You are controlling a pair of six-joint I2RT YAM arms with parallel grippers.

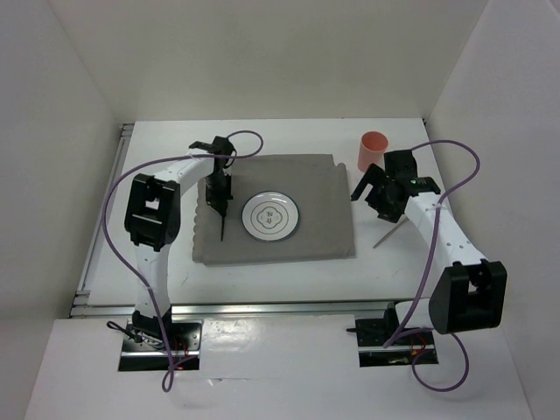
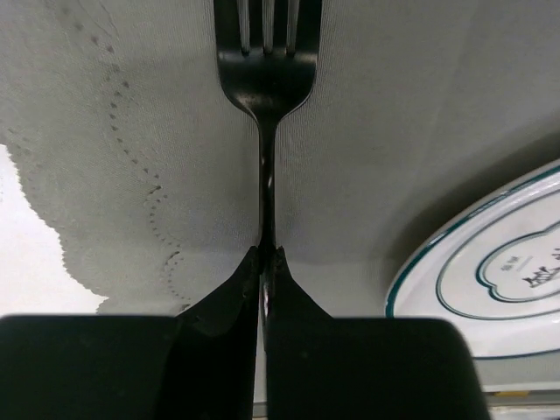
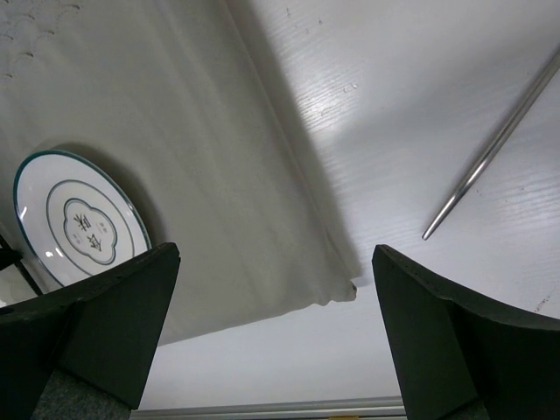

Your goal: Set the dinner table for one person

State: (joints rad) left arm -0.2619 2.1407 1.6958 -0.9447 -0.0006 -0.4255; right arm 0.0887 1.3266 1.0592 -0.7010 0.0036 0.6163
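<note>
Grips a black fork (image 2: 267, 79) by its thin handle with the left fingers (image 2: 265, 262), clenched tight on it, tines pointing away from the wrist toward the far edge. Holds that fork over the left part of a grey scallop-edged mat (image 1: 324, 236), just left of 1 white plate (image 1: 270, 215) with a green rim; cannot tell whether the tines touch the cloth. Hangs the right fingers (image 1: 371, 182) released and wide apart, grasping nothing, by the mat's right edge, near 1 pink cup (image 1: 374, 150) standing upright beyond the mat's far right corner. Bears all of this on the dinner table (image 1: 289, 276), a wide white surface with metal rails along its near and left edges, mat flat at its middle, 1 thin metal rod (image 3: 490, 149) lying bare to the right of the mat, apart from it.
</note>
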